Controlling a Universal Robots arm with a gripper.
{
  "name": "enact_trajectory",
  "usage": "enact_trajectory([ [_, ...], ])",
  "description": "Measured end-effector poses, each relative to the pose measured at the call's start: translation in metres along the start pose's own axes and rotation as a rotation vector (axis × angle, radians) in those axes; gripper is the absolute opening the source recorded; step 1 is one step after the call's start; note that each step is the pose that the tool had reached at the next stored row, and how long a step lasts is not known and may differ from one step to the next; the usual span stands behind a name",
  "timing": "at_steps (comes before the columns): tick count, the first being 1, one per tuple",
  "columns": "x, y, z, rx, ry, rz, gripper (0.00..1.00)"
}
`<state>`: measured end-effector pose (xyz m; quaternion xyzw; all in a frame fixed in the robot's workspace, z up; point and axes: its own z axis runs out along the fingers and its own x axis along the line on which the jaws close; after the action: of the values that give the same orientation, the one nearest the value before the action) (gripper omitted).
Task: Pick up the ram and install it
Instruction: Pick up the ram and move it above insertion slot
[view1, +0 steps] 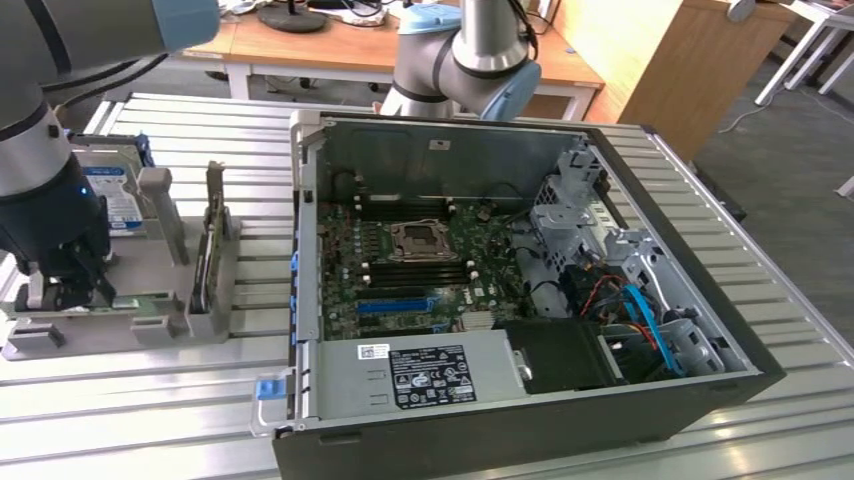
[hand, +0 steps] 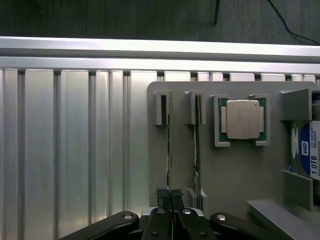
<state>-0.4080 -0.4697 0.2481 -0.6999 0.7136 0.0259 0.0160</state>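
The gripper (hand: 170, 194) has its two fingers pressed close together. They seem to pinch the near end of the ram (hand: 168, 145). The ram stands on its thin edge in the outer slot of the gray holder (hand: 235, 170). Its long side runs straight away from the gripper, toward the holder's far end. A second ram (hand: 197, 145) stands just beside it in the holder's next slot. Further in on the holder sits the square silver chip (hand: 242, 119).
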Motion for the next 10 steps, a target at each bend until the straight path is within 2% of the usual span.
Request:
enact_trajectory([
  [10,-0.002,0.0005,-0.0341,0.0001,-0.0001,0.0,0.12],
])
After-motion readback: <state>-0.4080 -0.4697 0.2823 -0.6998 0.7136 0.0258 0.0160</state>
